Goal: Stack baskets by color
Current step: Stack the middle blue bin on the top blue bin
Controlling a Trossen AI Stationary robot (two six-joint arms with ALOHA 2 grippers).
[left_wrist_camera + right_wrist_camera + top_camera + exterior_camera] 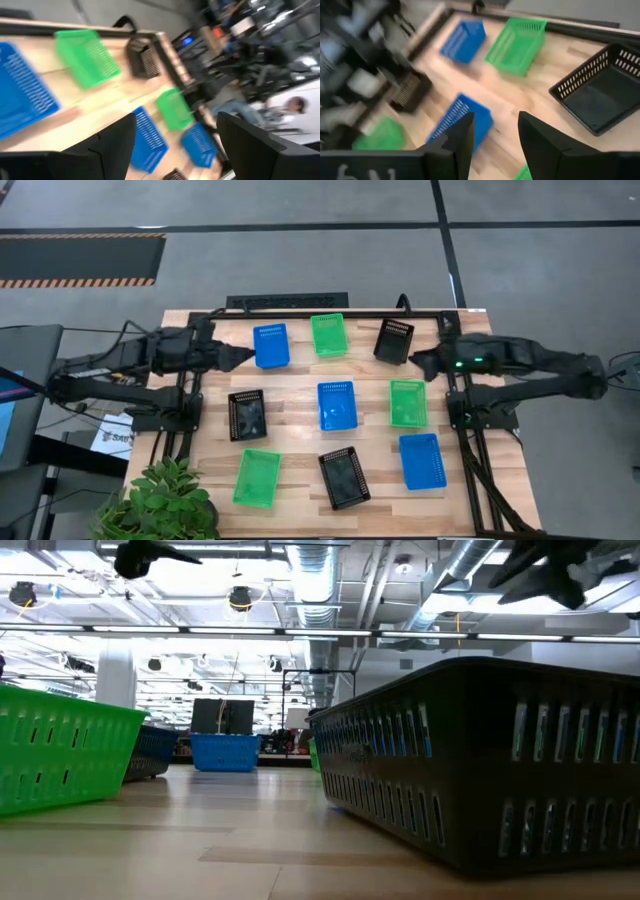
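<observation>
Nine baskets sit apart on the wooden table [300,440], each flat on its base. In the far row are a blue basket [271,345], a green one [328,335] and a black one [394,340]. The middle row holds black [246,415], blue [337,405] and green [408,403]. The near row holds green [257,478], black [343,479] and blue [422,461]. My left gripper [240,355] hangs open in the air beside the far blue basket. My right gripper [420,362] hangs open beside the far black basket [600,100]. Nothing is between either pair of fingers.
A potted plant [165,500] stands at the table's near left corner. A black bar [288,301] runs along the far edge. The arms' frames [175,415] [480,415] stand at the left and right edges. A person [295,107] shows in the room beyond.
</observation>
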